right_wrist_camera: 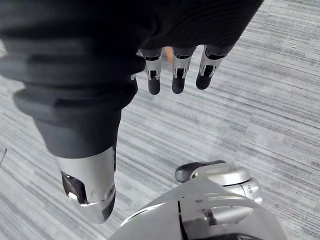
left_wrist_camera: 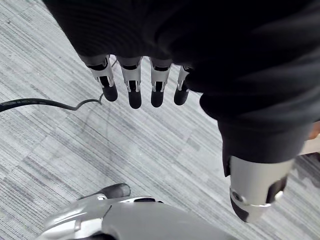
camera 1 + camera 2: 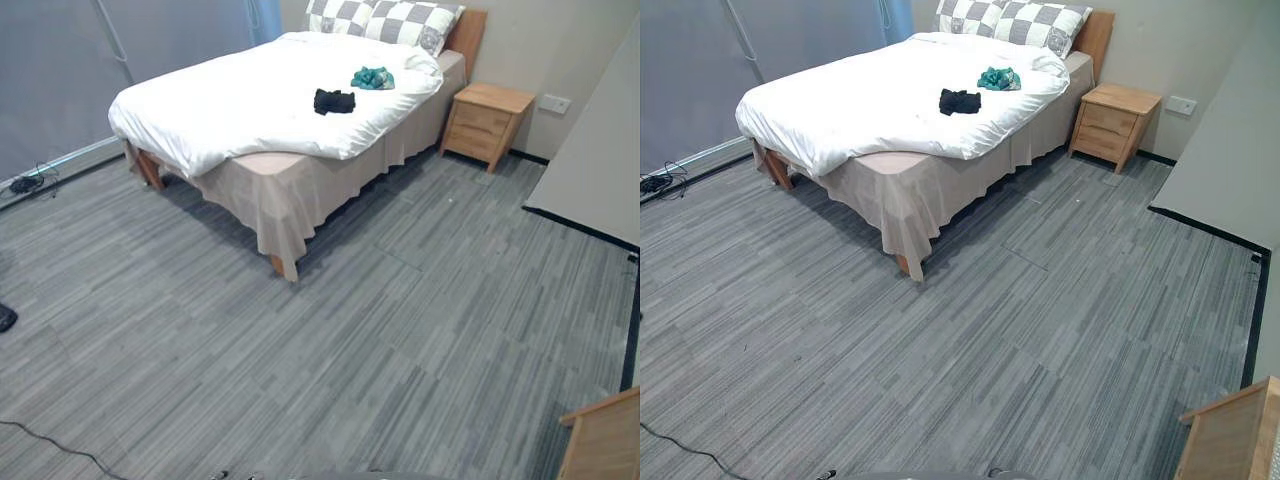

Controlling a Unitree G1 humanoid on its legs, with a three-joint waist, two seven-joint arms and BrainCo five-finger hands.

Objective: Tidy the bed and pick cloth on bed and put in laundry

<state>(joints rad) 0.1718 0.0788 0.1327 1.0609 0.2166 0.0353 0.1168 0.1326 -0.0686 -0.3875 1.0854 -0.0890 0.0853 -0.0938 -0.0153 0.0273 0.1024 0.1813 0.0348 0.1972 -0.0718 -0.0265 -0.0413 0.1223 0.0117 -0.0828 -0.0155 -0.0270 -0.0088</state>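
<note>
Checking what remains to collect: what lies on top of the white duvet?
A black cloth and a crumpled teal cloth lie on the white duvet, apart from each other, toward the checked pillows. Anything beneath the duvet's folds is covered.

Lettering, labels, numbers, signs: nothing legible is showing on the bed [image 3: 230,100] at 11 o'clock, nor on the bedside cabinet [image 3: 487,122] or the wall socket [image 3: 555,103] at 1 o'clock.
</note>
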